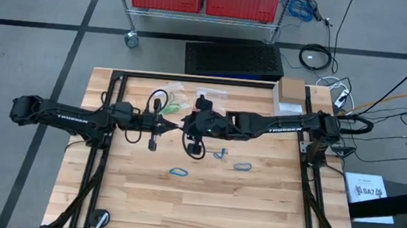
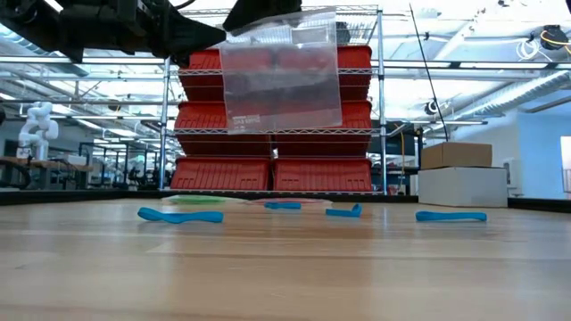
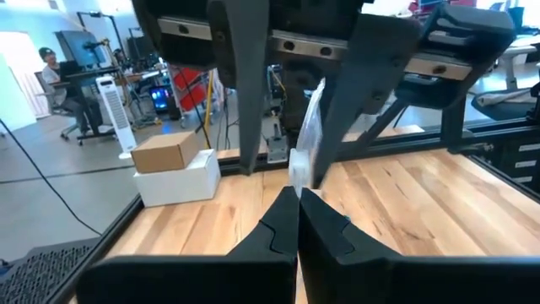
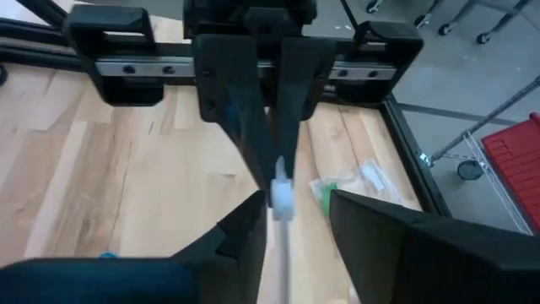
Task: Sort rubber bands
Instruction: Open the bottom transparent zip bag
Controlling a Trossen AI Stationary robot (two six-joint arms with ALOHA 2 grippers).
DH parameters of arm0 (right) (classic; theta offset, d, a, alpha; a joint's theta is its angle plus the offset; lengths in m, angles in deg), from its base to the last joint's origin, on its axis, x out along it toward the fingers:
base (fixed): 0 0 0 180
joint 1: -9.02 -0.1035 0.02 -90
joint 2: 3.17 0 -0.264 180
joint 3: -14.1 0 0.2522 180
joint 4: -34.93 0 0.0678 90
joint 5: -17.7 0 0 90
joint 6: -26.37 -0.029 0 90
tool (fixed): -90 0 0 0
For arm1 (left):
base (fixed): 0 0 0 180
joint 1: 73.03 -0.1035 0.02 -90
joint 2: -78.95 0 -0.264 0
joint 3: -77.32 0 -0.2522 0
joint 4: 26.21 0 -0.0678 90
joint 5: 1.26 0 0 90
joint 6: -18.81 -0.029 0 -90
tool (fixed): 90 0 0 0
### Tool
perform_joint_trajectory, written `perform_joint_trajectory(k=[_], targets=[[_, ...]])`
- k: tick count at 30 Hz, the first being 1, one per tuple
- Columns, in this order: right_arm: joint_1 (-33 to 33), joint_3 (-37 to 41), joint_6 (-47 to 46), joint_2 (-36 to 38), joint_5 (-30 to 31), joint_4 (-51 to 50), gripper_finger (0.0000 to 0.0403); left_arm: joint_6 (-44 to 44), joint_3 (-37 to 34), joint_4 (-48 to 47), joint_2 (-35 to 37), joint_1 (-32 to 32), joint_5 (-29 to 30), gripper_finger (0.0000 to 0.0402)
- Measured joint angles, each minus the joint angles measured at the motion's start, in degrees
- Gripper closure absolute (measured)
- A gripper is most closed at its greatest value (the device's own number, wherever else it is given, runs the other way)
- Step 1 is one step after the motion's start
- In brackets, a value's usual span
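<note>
Three blue bands (image 1: 178, 172) lie loose on the table's (image 1: 254, 207) near half in the high view, one at about 6 o'clock of the meeting grippers and two more toward 4 o'clock; the low view seems to show four flat blue strips, so a fourth may be hidden under the right arm. Each is a thin, limp loop, flattened against the wood. Above them, at table centre, both arms meet around a clear bag (image 2: 281, 76) held up in the air. The left gripper (image 3: 297, 196) is pressed together on the bag's edge, and the right gripper (image 4: 283, 198) stands spread at either side of that edge, not pinching it. Further back, toward 12 o'clock, more bags (image 1: 183, 96) lie on the table, one with what may be green bands inside. Judging by this, some colours look bagged already, blue is left to gather, and the lifted bag looks empty.
</note>
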State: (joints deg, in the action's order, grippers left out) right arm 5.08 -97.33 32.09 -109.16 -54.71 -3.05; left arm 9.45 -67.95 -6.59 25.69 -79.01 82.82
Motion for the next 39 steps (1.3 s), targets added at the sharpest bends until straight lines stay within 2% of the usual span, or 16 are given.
perform_joint_trajectory(k=[3, 10, 24, 39], targets=[[0.3, 0.0, 0.8, 0.0, 0.0, 0.2, 0.0302, 0.0, 0.0, 0.0, 0.0, 0.0, 0.3, 0.04], [0.5, 0.0, 1.0, 0.0, -0.1, -0.2, 0.0392, 0.0, 0.0, 0.0, 0.0, 0.0, 2.0, 0.04], [-0.3, 0.0, -2.0, 1.1, 0.9, -10.9, 0.0395, 0.0, 0.0, -1.2, 0.0, 0.0, 4.1, 0.04], [-0.7, 0.0, -11.1, 4.2, 1.9, -30.1, 0.0396, 0.0, 0.0, -1.5, 0.0, 0.0, 4.7, 0.04]])
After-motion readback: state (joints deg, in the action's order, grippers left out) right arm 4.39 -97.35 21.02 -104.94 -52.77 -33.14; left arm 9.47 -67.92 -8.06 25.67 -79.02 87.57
